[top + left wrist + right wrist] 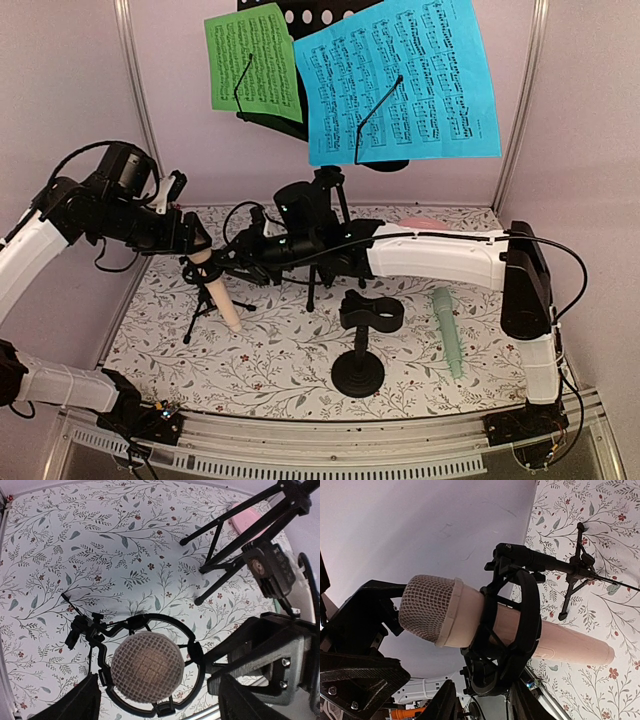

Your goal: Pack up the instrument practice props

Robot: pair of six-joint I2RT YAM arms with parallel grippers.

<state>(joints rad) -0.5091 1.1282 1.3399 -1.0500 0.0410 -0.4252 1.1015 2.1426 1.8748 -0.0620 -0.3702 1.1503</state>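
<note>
Microphone (224, 308) is sitting in tripod holder (199, 314) at left, round-base holder (361, 340) standing to its right, second microphone (449, 332) lying further right, music stand (312, 14) behind them all.

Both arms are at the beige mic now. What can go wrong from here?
1. The left end effector stands open over the beige microphone. An off-axis pull could tip its thin-legged mic holder.
2. The right end effector sits close beside the left one, so they may collide.
3. The right arm crosses in front of the music stand, and a wide swing might knock it over.
</note>
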